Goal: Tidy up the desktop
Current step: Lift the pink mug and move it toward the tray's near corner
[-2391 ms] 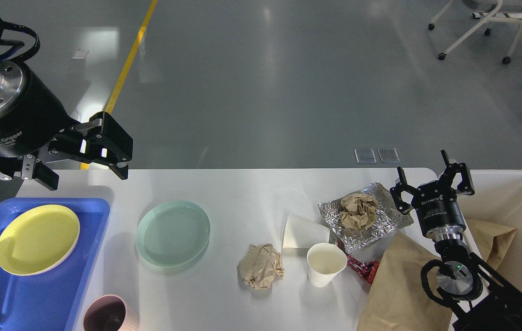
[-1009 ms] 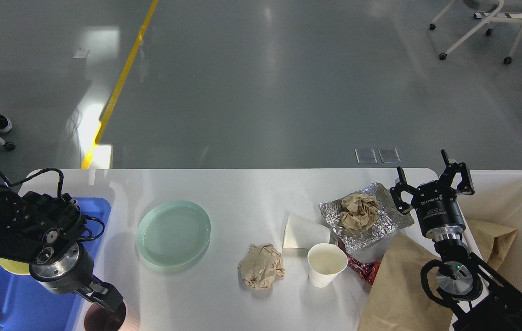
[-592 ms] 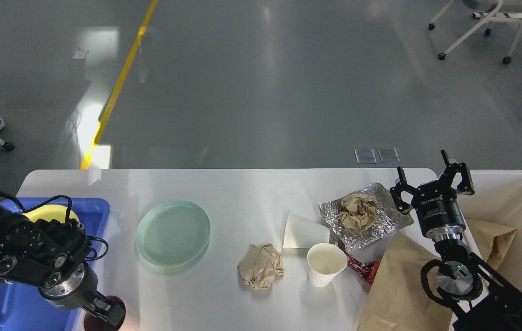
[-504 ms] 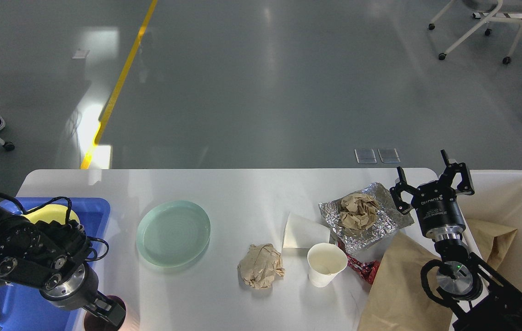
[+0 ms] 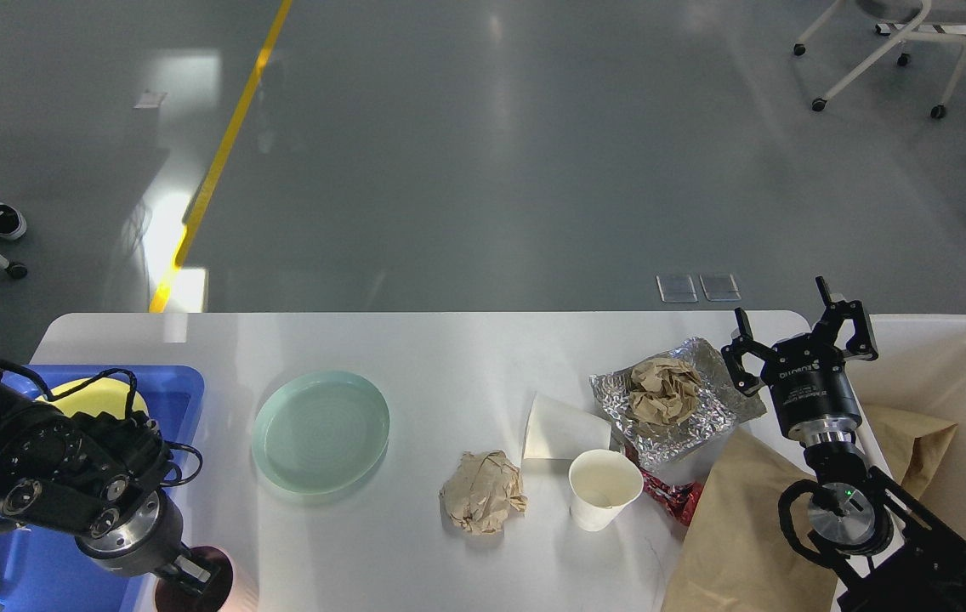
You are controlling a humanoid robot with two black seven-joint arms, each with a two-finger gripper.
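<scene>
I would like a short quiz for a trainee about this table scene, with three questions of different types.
1. True or false: the pale green round plate lies inside the blue plastic tray.
2. What rests on the crinkled silver foil sheet?
A. crumpled brown paper ball
B. white paper cup
C. yellow plate
3. Fill in: the right gripper has its fingers ____.

Key: 1 false, it lies on the white desktop; 2 A; 3 open.

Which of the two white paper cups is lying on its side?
The paper cup nearer the foil; the other cup stands upright, mouth up.
</scene>
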